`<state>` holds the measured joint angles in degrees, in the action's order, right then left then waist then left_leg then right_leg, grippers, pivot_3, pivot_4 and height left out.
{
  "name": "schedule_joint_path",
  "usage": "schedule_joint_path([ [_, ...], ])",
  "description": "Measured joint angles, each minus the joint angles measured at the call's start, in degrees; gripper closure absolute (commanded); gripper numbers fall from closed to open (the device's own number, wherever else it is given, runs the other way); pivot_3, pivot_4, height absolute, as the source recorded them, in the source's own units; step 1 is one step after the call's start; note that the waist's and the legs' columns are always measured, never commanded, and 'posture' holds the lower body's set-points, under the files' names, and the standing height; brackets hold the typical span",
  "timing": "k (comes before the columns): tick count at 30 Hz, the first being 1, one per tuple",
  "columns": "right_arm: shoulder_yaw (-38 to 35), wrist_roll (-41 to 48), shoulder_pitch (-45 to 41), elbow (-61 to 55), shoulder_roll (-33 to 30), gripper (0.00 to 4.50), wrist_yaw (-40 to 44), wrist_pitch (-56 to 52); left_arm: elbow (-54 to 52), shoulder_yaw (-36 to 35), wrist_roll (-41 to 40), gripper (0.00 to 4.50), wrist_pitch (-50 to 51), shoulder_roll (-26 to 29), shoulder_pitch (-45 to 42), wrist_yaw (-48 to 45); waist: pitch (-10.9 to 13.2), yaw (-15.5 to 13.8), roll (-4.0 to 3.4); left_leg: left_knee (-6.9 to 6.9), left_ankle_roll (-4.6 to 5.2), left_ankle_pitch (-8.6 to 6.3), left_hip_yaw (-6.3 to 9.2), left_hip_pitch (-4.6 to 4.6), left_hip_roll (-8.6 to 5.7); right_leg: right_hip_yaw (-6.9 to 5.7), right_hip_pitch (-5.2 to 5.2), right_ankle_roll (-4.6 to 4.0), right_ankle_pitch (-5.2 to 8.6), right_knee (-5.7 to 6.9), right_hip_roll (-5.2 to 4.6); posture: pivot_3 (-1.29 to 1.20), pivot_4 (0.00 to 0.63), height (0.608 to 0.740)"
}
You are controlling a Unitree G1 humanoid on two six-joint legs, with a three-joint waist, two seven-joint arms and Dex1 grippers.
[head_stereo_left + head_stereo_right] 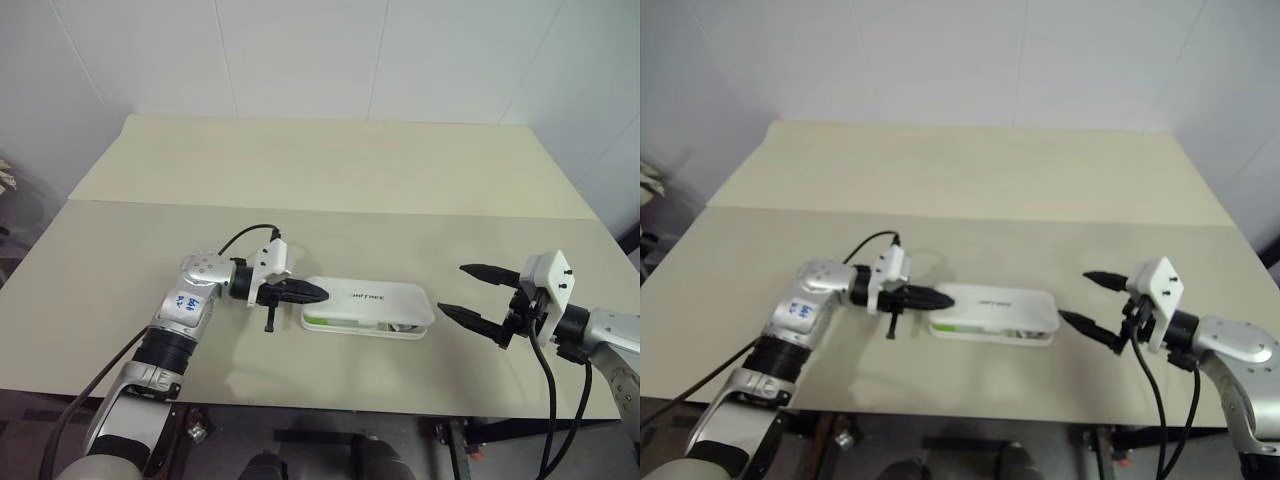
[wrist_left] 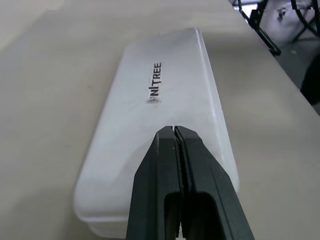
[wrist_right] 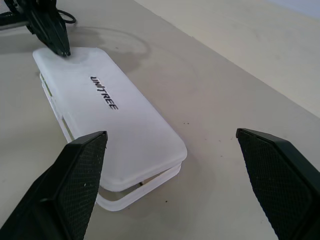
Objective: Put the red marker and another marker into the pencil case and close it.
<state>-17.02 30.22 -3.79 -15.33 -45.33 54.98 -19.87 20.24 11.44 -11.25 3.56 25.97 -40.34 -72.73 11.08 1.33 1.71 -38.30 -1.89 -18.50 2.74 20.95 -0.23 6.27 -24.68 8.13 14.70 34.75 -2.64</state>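
**Pencil case lid lowered, not fully shut**

The pencil case [image 1: 368, 307] lies flat on the counter [image 1: 330, 170], near its front edge, its white lid down but slightly raised along the front, where a strip of lime green shows through the gap. The left hand [image 1: 318, 291], clenched with nothing in it, rests its tips on the case's left end. The right hand [image 1: 462, 290] hovers just beyond the case's right end, fingers spread wide, released.
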Motion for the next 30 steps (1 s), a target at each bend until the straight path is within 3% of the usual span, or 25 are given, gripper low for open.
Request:
schedule_joint_path([
  [7, -1.5, 0.2, 1.8, -1.9, 0.0, 0.12, -1.1, -0.5, -0.2, 3.3, 3.4, 4.47, -0.4, -1.0, 0.0, 1.5, 0.0, 0.0, -0.01, 0.0, 0.01, 0.0, 0.0, -0.06, 0.0, 0.01, 0.04, 0.0, 0.0, 0.03, 0.01, 0.0, 0.15, 0.74],
  [14, -1.8, 1.2, 4.5, -5.5, 0.1, 0.12, -2.9, -1.5, -1.6, 5.9, 6.4, 4.47, 2.4, -1.2, -1.0, 3.7, 0.0, 0.2, -0.01, 0.05, 0.02, 0.0, 0.04, -0.87, 0.01, 0.05, 1.02, -0.01, 0.01, -0.19, 0.1, 0.0, 0.15, 0.74],
  [20, -1.8, 1.5, 5.2, -5.6, 1.0, 0.12, -3.9, -1.5, -1.8, 7.1, 7.1, 4.47, 6.2, -1.2, -2.1, 4.5, -0.1, 0.3, -0.05, 0.04, 0.04, 0.01, 0.01, -0.9, 0.01, 0.07, 1.3, 0.01, 0.0, -0.36, 0.09, 0.0, 0.15, 0.74],
  [28, -0.9, 1.3, 2.5, -4.8, 1.2, 0.12, -3.8, -1.2, -3.6, 1.1, 1.3, 4.47, 10.5, -2.3, 1.4, 5.4, -0.1, 0.5, -0.06, 0.07, 0.05, 0.01, -0.01, -0.9, 0.04, 0.08, 1.0, 0.02, -0.01, -0.25, 0.07, 0.0, 0.15, 0.74],
  [30, -0.6, 1.2, 1.6, -3.5, 1.2, 0.12, -3.2, -1.0, -4.3, -1.2, -0.2, 4.09, 10.8, -1.2, 2.2, 5.5, 0.0, 0.4, -0.04, 0.11, 0.05, 0.01, 0.07, -0.82, 0.05, 0.04, 0.83, 0.0, 0.0, -0.14, 0.08, 0.0, 0.15, 0.74],
])
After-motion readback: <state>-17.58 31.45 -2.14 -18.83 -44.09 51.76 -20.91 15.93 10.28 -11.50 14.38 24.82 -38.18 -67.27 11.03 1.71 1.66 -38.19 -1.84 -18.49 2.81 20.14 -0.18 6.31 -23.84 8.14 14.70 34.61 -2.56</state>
